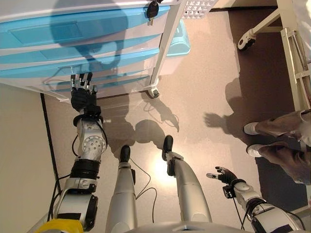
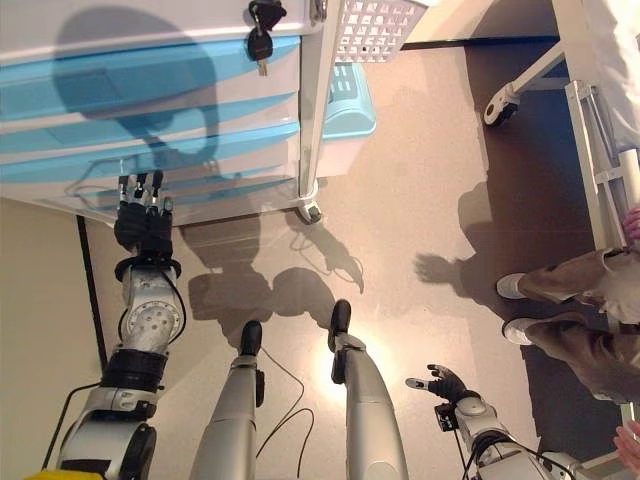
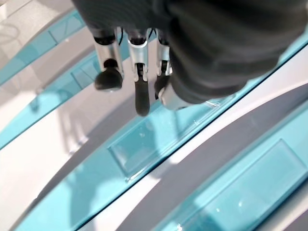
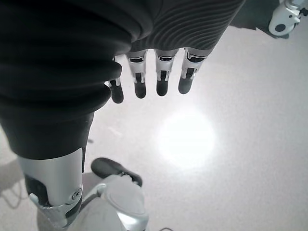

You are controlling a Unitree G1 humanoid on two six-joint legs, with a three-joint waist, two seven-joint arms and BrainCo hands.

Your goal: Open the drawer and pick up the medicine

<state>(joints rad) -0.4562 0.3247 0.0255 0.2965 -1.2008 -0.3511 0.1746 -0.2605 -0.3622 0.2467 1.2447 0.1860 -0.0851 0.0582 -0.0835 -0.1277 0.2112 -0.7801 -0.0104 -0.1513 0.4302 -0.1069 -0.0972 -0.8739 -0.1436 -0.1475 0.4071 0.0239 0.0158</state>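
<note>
Left hand (image 1: 83, 97) at drawer (image 1: 97, 77), contact unclear

White cabinet (image 1: 167, 43), translucent blue drawers (image 1: 73, 29), beige floor (image 1: 194, 97), black keys (image 2: 262, 30)

My right robot hand (image 4: 144, 57) hangs over the pale floor (image 4: 240, 159), fingers (image 4: 162, 82) loosely extended and holding nothing. I see a caster wheel (image 4: 285, 17) at the far corner.

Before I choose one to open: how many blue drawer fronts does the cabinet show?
5 drawer fronts, stacked: the third from the top is where the left hand reaches. More may be hidden above the view.
</note>
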